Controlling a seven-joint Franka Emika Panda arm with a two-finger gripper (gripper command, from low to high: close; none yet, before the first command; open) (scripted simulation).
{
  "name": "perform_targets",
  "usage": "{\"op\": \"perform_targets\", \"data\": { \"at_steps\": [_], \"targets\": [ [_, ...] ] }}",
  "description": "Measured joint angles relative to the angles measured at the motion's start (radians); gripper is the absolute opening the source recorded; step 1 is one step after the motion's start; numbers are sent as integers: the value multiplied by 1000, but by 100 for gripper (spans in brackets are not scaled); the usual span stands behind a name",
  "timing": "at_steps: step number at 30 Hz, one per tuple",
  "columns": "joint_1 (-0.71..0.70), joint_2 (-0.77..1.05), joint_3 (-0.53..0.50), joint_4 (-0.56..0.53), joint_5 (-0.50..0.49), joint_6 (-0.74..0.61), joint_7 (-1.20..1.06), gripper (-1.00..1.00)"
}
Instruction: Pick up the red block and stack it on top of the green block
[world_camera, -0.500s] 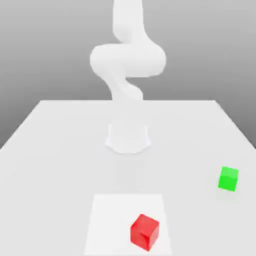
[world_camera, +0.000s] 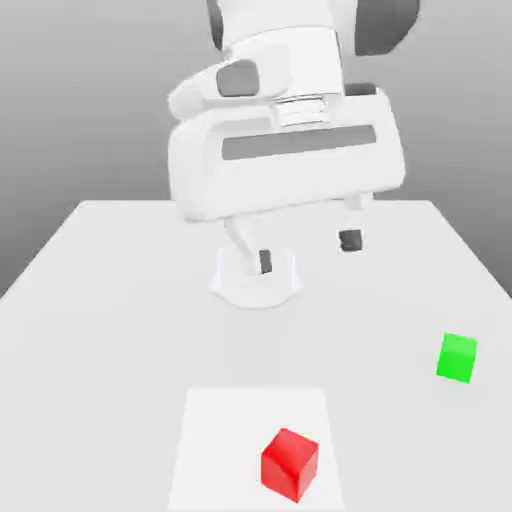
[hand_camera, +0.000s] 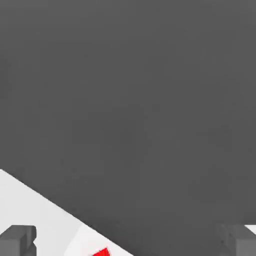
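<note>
Since half a second ago the arm has swung forward and down, so that its broad white hand now fills the upper middle of the exterior view where before only the upright links stood; both blocks lie as they did. Largest in the scene is the white table (world_camera: 90, 300), reaching from edge to edge, with the arm's round base (world_camera: 256, 285) seated on it toward the far side. A paler square patch (world_camera: 215, 440) is marked on the near part of the table. Above the base hangs the gripper (world_camera: 307, 251), its two dark-tipped fingers (world_camera: 350, 240) spread wide apart with nothing between them, well clear of the surface. The red block (world_camera: 289, 464) sits on the pale patch, toward its near corner on the exterior view's right, turned so one corner faces the camera. The green block (world_camera: 457, 357) rests on the bare table well apart from it, off toward the exterior view's right. From the hand view a sliver of red (hand_camera: 102, 252), probably the red block's corner, peeks in at the edge between the two grey fingertips (hand_camera: 17, 239).
</note>
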Motion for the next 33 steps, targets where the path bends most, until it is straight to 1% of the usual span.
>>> {"op": "perform_targets", "data": {
  "at_steps": [5, 9, 11, 14, 15, 22, 27, 31, 33],
  "targets": [
    [22, 175, 5, -43, -4, 76, -167, 0],
    [23, 307, 1, -77, -61, 141, -257, 0],
    [16, 376, 12, -75, -53, 192, -286, 0],
    [-13, 484, 51, -60, -12, 280, -323, 0],
    [-22, 509, 61, -56, -2, 300, -331, -100],
    [-23, 510, 62, -56, -4, 299, -329, -100],
    [5, 353, 24, -83, -77, 170, -277, -100],
    [110, 265, 137, -142, -94, 135, -321, -100],
    [218, 222, 207, -177, -98, 125, -354, -100]
  ]
}}
